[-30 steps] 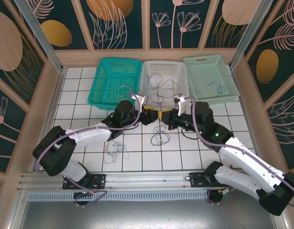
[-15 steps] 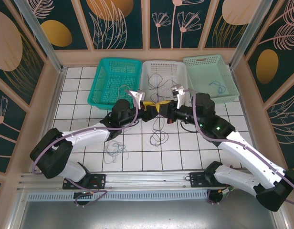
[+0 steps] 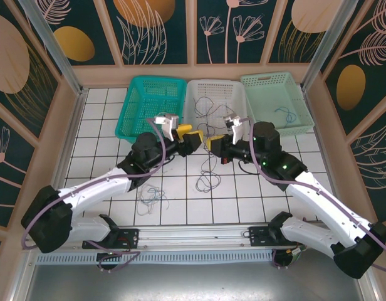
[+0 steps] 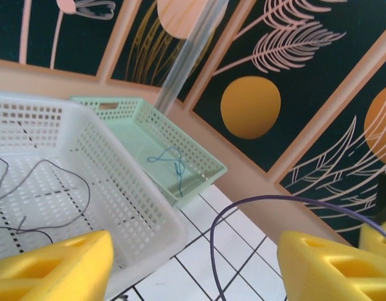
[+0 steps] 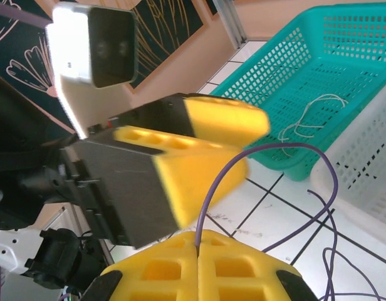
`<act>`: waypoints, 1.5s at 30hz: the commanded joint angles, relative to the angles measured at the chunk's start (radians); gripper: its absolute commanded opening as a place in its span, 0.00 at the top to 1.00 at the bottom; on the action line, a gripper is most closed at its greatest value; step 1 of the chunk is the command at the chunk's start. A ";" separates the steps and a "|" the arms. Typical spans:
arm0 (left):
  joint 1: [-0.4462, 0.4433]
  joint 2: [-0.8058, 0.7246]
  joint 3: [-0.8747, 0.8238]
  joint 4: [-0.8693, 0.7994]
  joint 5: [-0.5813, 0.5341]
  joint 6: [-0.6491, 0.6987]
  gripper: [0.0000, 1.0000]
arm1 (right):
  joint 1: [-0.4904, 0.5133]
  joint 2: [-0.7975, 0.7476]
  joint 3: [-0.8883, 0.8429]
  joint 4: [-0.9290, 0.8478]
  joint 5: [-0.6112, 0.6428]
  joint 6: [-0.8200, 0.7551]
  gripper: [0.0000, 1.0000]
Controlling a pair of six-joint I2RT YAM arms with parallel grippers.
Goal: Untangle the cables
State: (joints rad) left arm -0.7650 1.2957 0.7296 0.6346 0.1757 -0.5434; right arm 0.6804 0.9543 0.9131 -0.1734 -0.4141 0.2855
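teal basket (image 3: 126, 113) | white basket (image 3: 215, 82) | mint basket (image 3: 268, 77) | side by side | white tiled table (image 3: 99, 135)

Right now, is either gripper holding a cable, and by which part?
The right gripper pinches a thin purple cable where its loop begins; the left gripper holds nothing.

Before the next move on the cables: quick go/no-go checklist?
1. Right gripper shut on cable: ok.
2. Left gripper open: ok.
3. Cable clear of left fingers: cannot tell; it arcs between them.
4. Gap between the grippers: not ok, very close.
5. Lower loops on the table untangled: cannot tell.
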 commanded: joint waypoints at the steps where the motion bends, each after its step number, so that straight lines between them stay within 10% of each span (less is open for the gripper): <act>1: -0.003 0.054 0.045 -0.033 0.078 0.006 0.34 | -0.005 -0.029 -0.010 0.055 -0.033 -0.019 0.97; 22: -0.003 0.183 0.120 0.005 0.331 -0.009 0.40 | -0.019 -0.048 -0.051 0.095 -0.047 0.003 0.97; 27: -0.003 0.192 0.128 -0.031 0.324 0.018 0.60 | -0.022 -0.045 -0.047 0.105 -0.080 0.017 0.97; 32: -0.003 0.173 0.161 -0.182 0.141 0.091 0.75 | -0.028 -0.043 -0.045 0.043 -0.094 0.017 0.96; 39: -0.003 0.092 0.282 -0.483 -0.396 0.294 0.83 | -0.088 -0.010 -0.091 -0.133 -0.131 0.045 0.96; 45: -0.003 0.001 0.296 -0.456 -0.498 0.419 0.82 | -0.128 -0.016 -0.113 -0.177 -0.108 0.038 0.97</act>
State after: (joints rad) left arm -0.7670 1.3422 0.9958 0.1970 -0.1925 -0.2283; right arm 0.5629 0.9417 0.8009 -0.3023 -0.5179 0.3210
